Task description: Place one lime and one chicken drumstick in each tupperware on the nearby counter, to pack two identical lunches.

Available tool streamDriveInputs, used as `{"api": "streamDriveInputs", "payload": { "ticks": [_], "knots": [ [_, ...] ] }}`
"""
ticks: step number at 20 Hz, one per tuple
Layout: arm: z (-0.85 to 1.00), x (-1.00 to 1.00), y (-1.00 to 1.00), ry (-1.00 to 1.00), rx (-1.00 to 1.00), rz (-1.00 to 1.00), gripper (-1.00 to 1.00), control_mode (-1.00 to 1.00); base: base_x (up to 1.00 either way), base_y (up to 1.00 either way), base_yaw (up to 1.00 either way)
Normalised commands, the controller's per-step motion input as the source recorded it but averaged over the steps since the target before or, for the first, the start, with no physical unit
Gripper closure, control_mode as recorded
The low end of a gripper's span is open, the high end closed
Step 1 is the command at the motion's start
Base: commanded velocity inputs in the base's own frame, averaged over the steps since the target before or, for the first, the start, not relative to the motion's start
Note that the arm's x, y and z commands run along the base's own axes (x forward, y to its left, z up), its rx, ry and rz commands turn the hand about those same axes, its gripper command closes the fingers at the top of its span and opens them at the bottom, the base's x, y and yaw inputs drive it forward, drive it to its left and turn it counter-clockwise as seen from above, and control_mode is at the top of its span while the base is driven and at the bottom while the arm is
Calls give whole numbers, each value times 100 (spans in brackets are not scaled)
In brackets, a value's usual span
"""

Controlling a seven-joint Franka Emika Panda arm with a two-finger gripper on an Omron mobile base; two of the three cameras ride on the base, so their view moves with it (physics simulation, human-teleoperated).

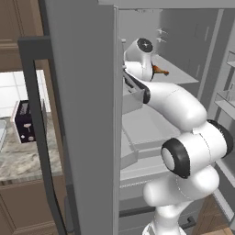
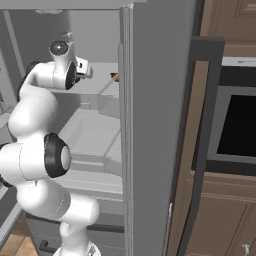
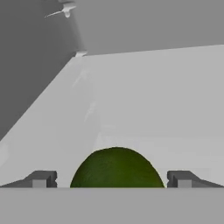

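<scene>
The big grey fridge (image 1: 87,114) stands open, and the white arm (image 1: 183,110) reaches up into it over a pale shelf (image 3: 144,100). To the left of the fridge door is the counter (image 1: 23,163), with a small dark box (image 1: 25,121) standing on it. To the right of the fridge is a black oven (image 2: 239,127) set in brown wood. In the hand view the pincer (image 3: 112,179) is wide open, with one dark tip on each side of a round green lime (image 3: 116,168). The lime sits on the shelf, right between the two tips, and neither tip touches it. A little brown drumstick (image 1: 159,70) lies on the same shelf, just past the hand, well inside the fridge.
</scene>
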Motion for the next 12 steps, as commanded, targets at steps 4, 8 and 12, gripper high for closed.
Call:
{"api": "streamDriveInputs", "payload": {
  "ticks": [4, 8, 12],
  "knots": [
    [-39, 1, 7, 7, -3, 0, 100, -100, 0, 0, 0],
    [-61, 0, 2, 7, -5, -1, 100, -100, 0, 0, 0],
    [-41, 9, 2, 1, -4, 0, 100, -100, 0, 0, 0]
  ]
}}
